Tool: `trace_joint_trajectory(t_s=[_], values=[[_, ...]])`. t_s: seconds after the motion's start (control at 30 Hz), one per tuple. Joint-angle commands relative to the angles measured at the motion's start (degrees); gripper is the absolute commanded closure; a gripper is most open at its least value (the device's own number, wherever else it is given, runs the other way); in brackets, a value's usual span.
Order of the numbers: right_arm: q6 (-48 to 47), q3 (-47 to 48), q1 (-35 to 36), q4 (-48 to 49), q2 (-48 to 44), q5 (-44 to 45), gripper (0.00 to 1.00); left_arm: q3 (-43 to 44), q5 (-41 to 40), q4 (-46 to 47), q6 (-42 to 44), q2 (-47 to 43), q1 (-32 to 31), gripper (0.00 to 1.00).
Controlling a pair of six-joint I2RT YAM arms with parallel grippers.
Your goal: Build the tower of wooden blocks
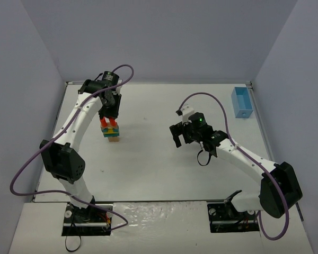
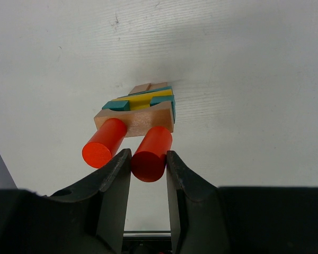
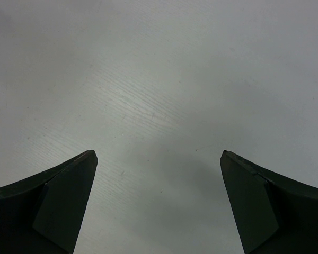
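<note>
The wood block tower (image 1: 112, 130) stands on the tabletop (image 1: 159, 169), left side; it looks light, hard and easily toppled. At its top the left pincer (image 2: 148, 154) clamps one red cylinder (image 2: 152, 151) by its round sides, the best hold. The right pincer (image 3: 159, 159) hangs wide open and empty.

This is a robotics lab test cell. A white wood-grain table (image 1: 159, 174) is boxed in by plain pale-grey panels (image 1: 148, 37) behind and to either side of both grippers. The left arm (image 1: 79, 119) and right arm (image 1: 244, 159) are bolted at its near edge and trail purple cables (image 1: 21, 174). A light-blue bin (image 1: 241, 102) sits well beyond the right gripper (image 1: 176, 135), to its right. A small painted block tower (image 1: 113, 135) stands under the left gripper (image 1: 109, 117).
</note>
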Motion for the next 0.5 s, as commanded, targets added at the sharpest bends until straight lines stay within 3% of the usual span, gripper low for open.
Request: trace_joint_trajectory(t_s=[0.0, 0.47], values=[[0.74, 0.71, -0.47, 2.92, -0.31, -0.48, 0.0, 1.67, -1.12, 0.77, -0.16, -1.21, -0.02, 1.0], [0.74, 0.62, -0.91, 2.95, 0.1, -1.19, 0.0, 1.02, -1.58, 1.62, -0.92, -1.16, -0.19, 1.0]])
